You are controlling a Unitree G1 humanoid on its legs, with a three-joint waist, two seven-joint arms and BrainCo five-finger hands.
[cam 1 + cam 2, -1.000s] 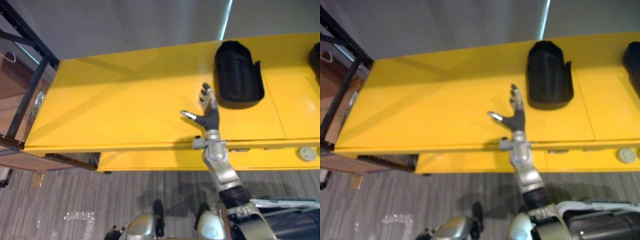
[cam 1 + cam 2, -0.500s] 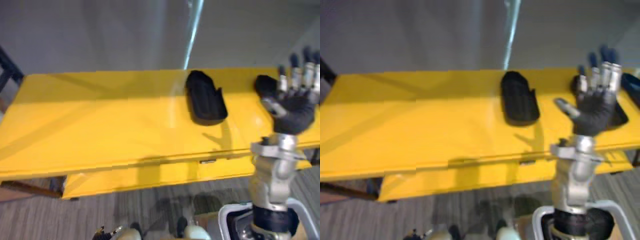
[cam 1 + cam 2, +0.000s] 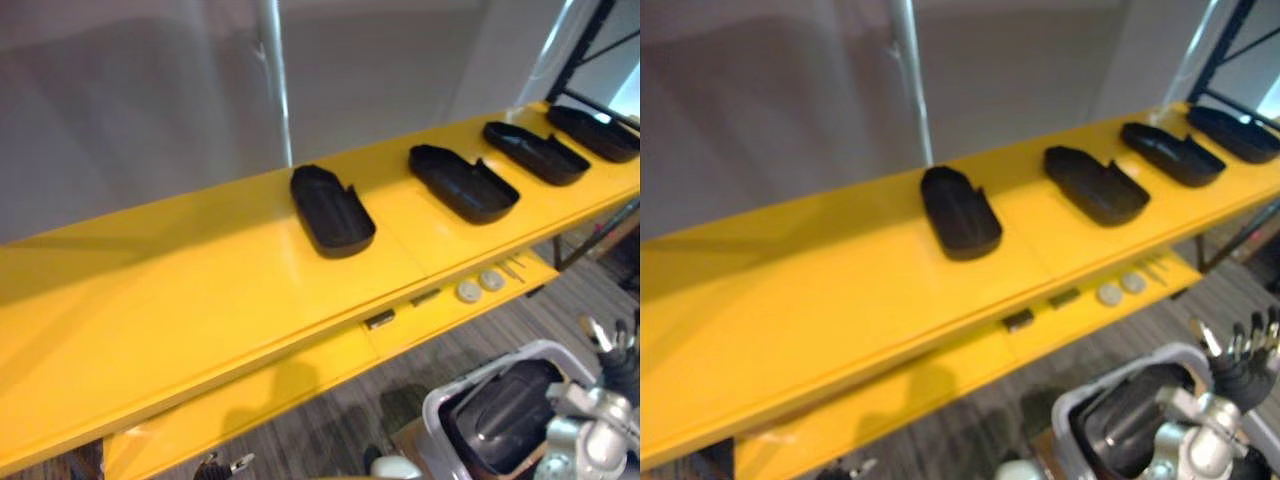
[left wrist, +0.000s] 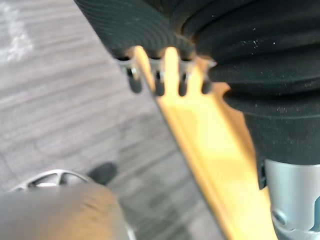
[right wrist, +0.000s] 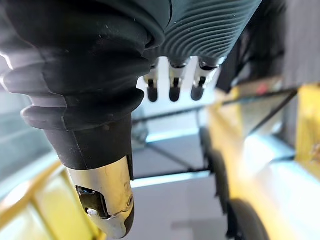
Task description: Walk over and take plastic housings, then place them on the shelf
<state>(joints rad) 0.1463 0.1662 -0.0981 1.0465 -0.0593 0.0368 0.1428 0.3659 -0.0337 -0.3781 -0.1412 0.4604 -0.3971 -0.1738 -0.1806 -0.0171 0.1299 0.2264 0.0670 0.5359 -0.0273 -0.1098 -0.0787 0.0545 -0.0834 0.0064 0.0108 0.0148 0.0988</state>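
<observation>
Right hand (image 3: 1242, 372) is low at the robot's right, in front of and below the shelf (image 3: 180, 300). Fingers (image 5: 171, 86) are straight and spread, pointing forward, and it has hold of nothing. Touching nothing as far as visible.

Just beside it, toward the robot's left, is a grey-rimmed bin (image 3: 436, 408) on the floor side, with a dark moulded part (image 3: 500, 418) lying in it. That part is a housing.

The other housings are well apart from the right hand, up on the yellow shelf top in a row, none touching another: housing 1 (image 3: 332, 210) near the middle, housing 2 (image 3: 463, 183), housing 3 (image 3: 535, 152), and housing 4 (image 3: 597, 133) at the far right end. Housings 2 and 3 are the closest of these to the hand, above and beyond it.

Lower ledge (image 3: 300, 375) under the shelf front carries two pale discs (image 3: 468, 291) and two small dark bits (image 3: 380, 319).

Left hand (image 4: 159, 85) hangs low over the grey floor (image 4: 60, 100) by the ledge edge, fingers straight, empty.
</observation>
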